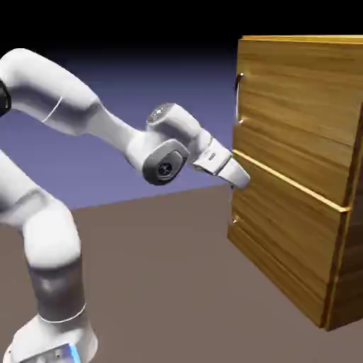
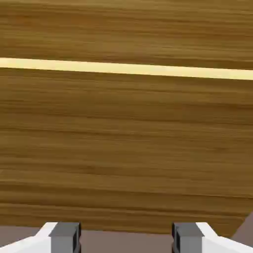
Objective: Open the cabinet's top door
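Grey fingertips nearest, at the bottom of my hand view: the gripper (image 2: pixel 126 237) stands wide, with a broad gap between its pads and nothing held. Brown floor (image 2: pixel 126 240) shows in that gap.

Beyond them, wood grain fills the frame, crossed by a pale seam (image 2: pixel 126 68). No handle in this view, so I can't line up from it alone.

Exterior view: the white hand (image 1: pixel 230 172) points down and toward the cabinet (image 1: pixel 340 283), its tip overlapping the front around seam height. Contact or a small gap, I can't tell. Lower panel (image 1: pixel 283 237) lies below the seam, its own handle (image 1: pixel 235 221) partly hidden by the hand.

Top door (image 1: pixel 298 117) is above the seam, on the exterior view's right, and looks shut. Its slim bar handle (image 1: pixel 238 99) runs upright along the edge at the exterior view's left, higher than my fingertips.

Step in hand, as I judge it: approach, ahead of any grasp. Next I'd raise the hand to bar height, back off enough to clear the wood, and set the fingers either side of the bar before closing. Closing at this height would miss the bar, and pushing in could jam the tips on the panel.
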Available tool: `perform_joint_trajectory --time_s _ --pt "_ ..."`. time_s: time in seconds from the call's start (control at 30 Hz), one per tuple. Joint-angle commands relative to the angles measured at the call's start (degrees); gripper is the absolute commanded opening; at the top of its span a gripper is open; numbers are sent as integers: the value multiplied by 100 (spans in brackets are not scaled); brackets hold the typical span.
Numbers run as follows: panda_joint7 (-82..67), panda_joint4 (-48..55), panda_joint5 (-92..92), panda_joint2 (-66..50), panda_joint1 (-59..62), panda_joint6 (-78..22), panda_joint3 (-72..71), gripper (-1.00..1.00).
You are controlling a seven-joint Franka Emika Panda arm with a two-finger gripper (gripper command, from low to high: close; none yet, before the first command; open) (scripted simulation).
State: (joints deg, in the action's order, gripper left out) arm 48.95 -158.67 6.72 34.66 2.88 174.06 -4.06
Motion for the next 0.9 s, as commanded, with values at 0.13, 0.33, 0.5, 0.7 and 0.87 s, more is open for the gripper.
perform_joint_trajectory --time_s 0.13,0.33,0.5,0.7,0.87 --pt "1204 432 1246 372 661 10 -753 0" --pt "2648 949 2742 818 1455 22 -1655 0" --pt "3851 1381 3988 1190 2116 33 -2408 0" --pt "5296 1898 5483 1636 2909 45 -3310 0" --pt "6499 2330 6729 2008 3570 55 -4063 0"
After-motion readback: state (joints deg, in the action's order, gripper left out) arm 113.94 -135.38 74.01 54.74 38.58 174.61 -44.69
